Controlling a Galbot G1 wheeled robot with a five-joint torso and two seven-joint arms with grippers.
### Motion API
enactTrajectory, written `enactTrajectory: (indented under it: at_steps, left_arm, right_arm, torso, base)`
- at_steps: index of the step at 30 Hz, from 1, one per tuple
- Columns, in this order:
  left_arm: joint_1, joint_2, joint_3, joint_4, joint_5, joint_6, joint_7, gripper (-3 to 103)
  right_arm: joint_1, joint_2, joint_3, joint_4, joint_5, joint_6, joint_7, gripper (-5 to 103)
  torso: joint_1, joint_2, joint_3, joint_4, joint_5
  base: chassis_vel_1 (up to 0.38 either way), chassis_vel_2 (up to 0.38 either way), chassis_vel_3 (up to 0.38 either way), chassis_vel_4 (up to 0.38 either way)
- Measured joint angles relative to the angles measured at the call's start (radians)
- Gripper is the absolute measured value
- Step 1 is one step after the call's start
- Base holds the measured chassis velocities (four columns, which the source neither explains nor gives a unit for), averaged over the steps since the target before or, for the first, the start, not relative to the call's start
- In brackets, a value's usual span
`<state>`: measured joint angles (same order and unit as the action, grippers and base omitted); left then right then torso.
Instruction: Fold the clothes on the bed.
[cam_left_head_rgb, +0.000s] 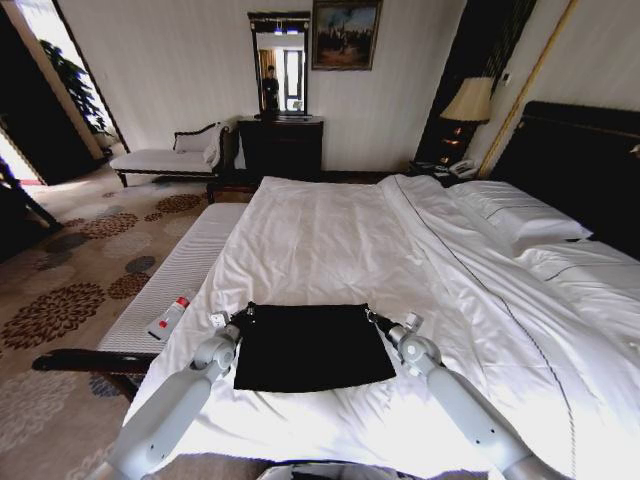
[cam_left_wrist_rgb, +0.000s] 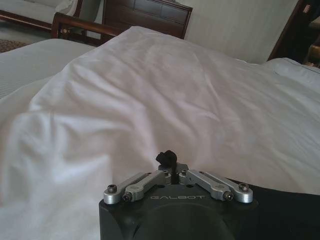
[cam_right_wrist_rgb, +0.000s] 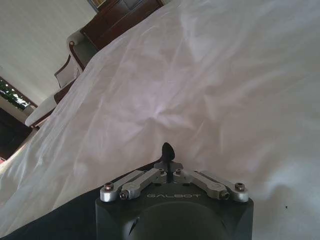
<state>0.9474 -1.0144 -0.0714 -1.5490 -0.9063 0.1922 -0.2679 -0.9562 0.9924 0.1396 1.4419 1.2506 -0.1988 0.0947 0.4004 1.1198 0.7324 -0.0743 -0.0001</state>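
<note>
Garment part-folded, both far corners in grip

Jaws of the left gripper (cam_left_wrist_rgb: 172, 167) are pressed together on a small tuft of black fabric, as seen in the left wrist view. Jaws of the right gripper (cam_right_wrist_rgb: 168, 159) are likewise pressed together on a black fabric tip. From the head view, the left gripper (cam_left_head_rgb: 243, 314) sits at the far left corner of the black garment (cam_left_head_rgb: 310, 345) and the right gripper (cam_left_head_rgb: 371, 316) at its far right corner.

The garment lies as a compact, near-rectangular dark panel at the near end of the bed (cam_left_head_rgb: 330, 230), on the white duvet. No sleeves and no lettering are visible; edges look straight.

Assessment: the shape suggests at least one fold is already made, though layers cannot be counted from these views. With both corners pinched, a fold appears to be in hand. Remaining work, in my judgement, is releasing the corners and perhaps a final fold to reduce the panel.

A small red-and-white item (cam_left_head_rgb: 170, 316) lies on the white bench (cam_left_head_rgb: 180, 280) beside the bed, untouched.
</note>
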Motion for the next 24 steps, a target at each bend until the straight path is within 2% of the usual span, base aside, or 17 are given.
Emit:
enactTrajectory:
  at_steps: [12, 17, 24]
  left_arm:
    - [0.002, -0.011, -0.009, -0.012, 0.001, 0.000, -0.006, 2]
    - [0.014, -0.002, -0.038, -0.049, -0.001, 0.000, -0.008, 2]
    - [0.005, 0.013, -0.063, -0.103, -0.027, 0.001, -0.030, 2]
  right_arm:
    - [-0.023, -0.002, 0.022, 0.041, -0.004, 0.008, 0.001, 1]
    - [-0.051, -0.021, 0.062, 0.121, -0.050, 0.018, 0.007, 1]
    - [-0.071, -0.039, 0.106, 0.215, -0.066, 0.022, 0.030, 1]
  torso:
    - [0.000, 0.000, 0.000, 0.0000, 0.0000]
    - [0.000, 0.000, 0.000, -0.0001, 0.0000]
    - [0.000, 0.000, 0.000, 0.0000, 0.0000]
  base:
    - [0.000, 0.000, 0.000, 0.000]
    - [0.000, 0.000, 0.000, 0.000]
    - [0.000, 0.000, 0.000, 0.000]
